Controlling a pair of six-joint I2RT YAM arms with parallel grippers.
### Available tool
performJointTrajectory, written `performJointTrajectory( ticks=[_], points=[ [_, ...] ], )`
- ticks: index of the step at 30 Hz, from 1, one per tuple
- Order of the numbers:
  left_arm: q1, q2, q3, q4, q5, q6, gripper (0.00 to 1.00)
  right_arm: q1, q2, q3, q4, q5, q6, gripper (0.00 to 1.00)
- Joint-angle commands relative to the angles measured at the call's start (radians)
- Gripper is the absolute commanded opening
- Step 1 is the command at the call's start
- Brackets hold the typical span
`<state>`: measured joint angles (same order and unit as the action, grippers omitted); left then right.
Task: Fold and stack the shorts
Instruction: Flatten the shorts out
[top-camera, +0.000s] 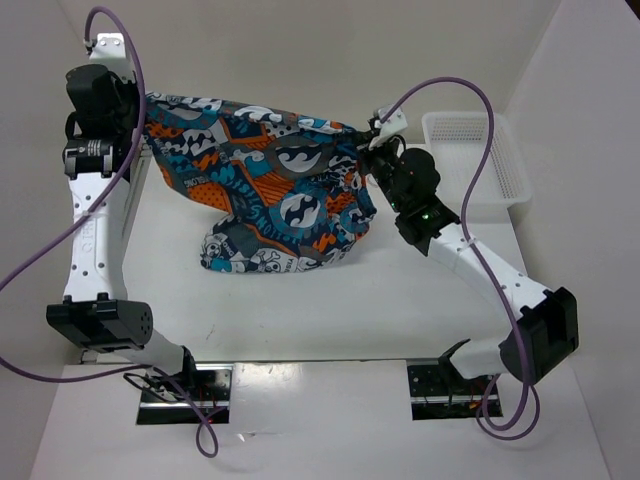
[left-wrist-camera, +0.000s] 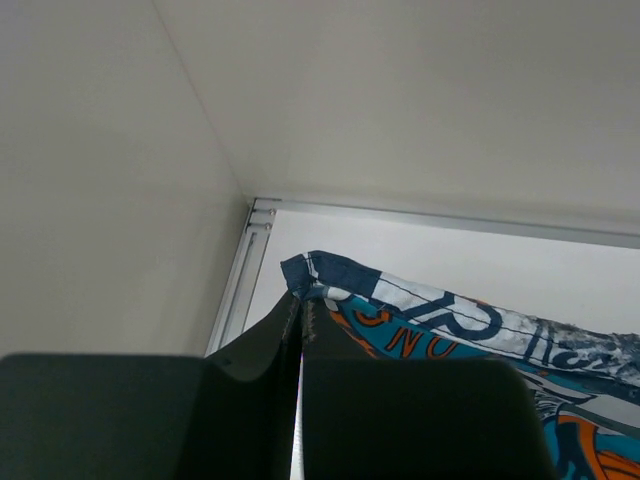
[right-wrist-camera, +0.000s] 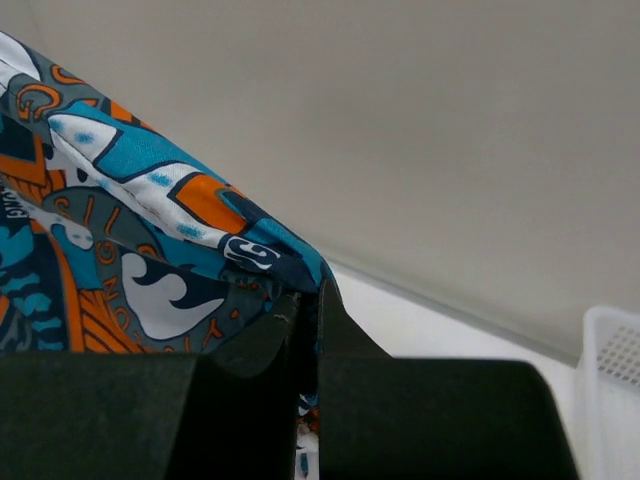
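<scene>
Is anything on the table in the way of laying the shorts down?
Nothing I can see. The left hand and right hand hold the shorts up; the table beneath looks bare. The basket sits aside, right.

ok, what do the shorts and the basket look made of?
The shorts: thin printed cloth, matte; it drapes and creases, stitched hem showing. The basket: white plastic, probably moulded; walls are a regular grid of small holes.
</scene>
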<state>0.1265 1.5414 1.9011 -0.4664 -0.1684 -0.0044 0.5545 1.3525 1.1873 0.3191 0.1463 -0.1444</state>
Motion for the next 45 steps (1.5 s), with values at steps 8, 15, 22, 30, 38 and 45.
performJointTrajectory(
  ticks=[8,15,22,30,38,45],
  points=[
    [0.01,0.077,0.073,0.061,0.078,0.004,0.0,-0.152,0.108,-0.057,0.344,-0.007,-0.168,0.0],
    [0.01,0.187,0.456,0.008,0.064,0.004,0.0,-0.11,0.105,0.087,0.322,-0.149,-0.265,0.0],
    [0.01,0.117,0.578,-0.035,0.04,0.004,0.0,-0.039,0.092,0.179,0.383,-0.162,-0.372,0.0],
    [0.01,-0.05,0.633,-0.081,0.02,0.004,0.0,-0.039,-0.14,0.118,0.178,-0.417,-0.293,0.0],
    [0.01,-0.043,0.86,-0.054,-0.031,0.004,0.0,-0.039,-0.266,0.107,0.135,-0.758,0.044,0.0],
    [0.01,0.034,0.885,-0.078,0.01,0.004,0.0,-0.039,-0.299,0.052,-0.006,-0.74,0.115,0.0]
  ],
)
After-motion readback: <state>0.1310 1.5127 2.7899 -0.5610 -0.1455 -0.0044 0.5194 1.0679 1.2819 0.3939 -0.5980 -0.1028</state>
